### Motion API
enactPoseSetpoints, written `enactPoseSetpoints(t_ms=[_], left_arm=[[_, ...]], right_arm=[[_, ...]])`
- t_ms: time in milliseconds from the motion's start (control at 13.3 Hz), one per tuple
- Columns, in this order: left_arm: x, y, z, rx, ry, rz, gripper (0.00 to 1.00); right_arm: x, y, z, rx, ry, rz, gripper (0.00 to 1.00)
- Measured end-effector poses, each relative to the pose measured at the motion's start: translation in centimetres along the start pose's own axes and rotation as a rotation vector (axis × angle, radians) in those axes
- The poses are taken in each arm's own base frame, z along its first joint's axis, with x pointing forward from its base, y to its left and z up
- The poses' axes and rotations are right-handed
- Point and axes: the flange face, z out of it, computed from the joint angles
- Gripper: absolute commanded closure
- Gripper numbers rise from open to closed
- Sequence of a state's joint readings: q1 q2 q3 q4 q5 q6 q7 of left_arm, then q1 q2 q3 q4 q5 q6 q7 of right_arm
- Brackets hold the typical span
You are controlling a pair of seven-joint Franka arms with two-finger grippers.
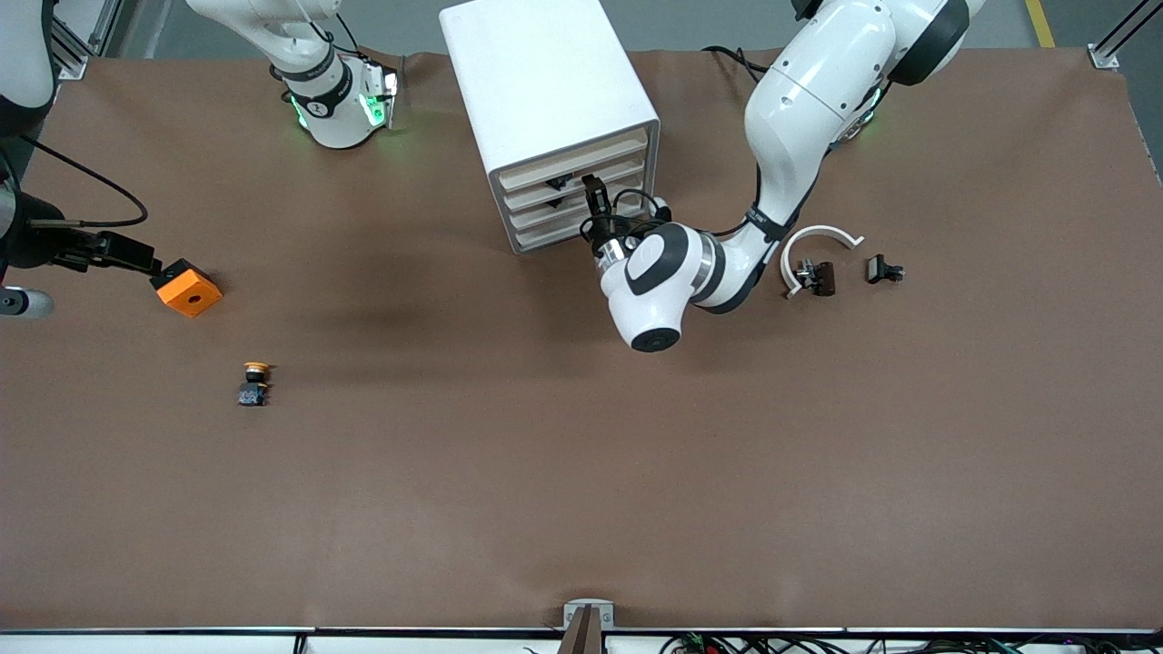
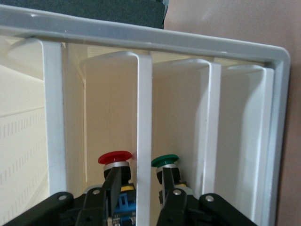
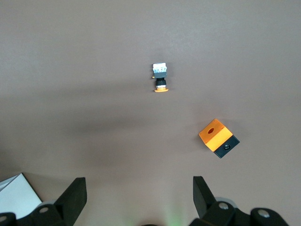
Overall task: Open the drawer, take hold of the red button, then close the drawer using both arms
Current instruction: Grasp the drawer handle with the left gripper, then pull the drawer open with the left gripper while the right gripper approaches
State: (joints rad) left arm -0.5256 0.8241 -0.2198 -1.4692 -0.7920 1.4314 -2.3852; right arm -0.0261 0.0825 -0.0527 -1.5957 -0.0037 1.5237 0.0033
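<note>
Left pincer [image 2: 136, 195] spread astride a thin white drawer [image 2: 144, 117] wall, seemingly beside the glossy red-capped button [image 2: 114, 157].

Matt brown table [image 1: 545, 472] covering, glossy white plastic cabinet [image 1: 536, 73], glossy red button [image 2: 114, 157] cap

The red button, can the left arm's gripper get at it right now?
Probably yes. The left gripper is open at the cabinet, one finger right by the red button; a white divider stands between its fingers.
</note>
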Motion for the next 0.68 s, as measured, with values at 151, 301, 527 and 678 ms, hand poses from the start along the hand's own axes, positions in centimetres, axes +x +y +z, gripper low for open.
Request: enactPoseSetpoints(t_ms=[151, 301, 527, 678], left_arm=[[-0.5, -0.3, 1.2, 0.001, 0.021, 0.004, 0.68], [-0.9, -0.5, 2.3, 0.003, 0.04, 0.007, 0.79], [-0.8, 0.3, 2.8, 0.01, 0.045, -0.004, 1.0], [-0.7, 0.4, 2.7, 0.024, 0.041, 0.0, 1.0]], right_arm=[[0.0, 0.1, 0.0, 0.0, 0.0, 0.002, 0.0], [0.0, 0.1, 0.0, 0.0, 0.001, 0.002, 0.0], [0.0, 0.0, 0.0, 0.001, 0.001, 0.004, 0.0], [0.1, -0.4, -0.1, 0.015, 0.006, 0.012, 0.0]])
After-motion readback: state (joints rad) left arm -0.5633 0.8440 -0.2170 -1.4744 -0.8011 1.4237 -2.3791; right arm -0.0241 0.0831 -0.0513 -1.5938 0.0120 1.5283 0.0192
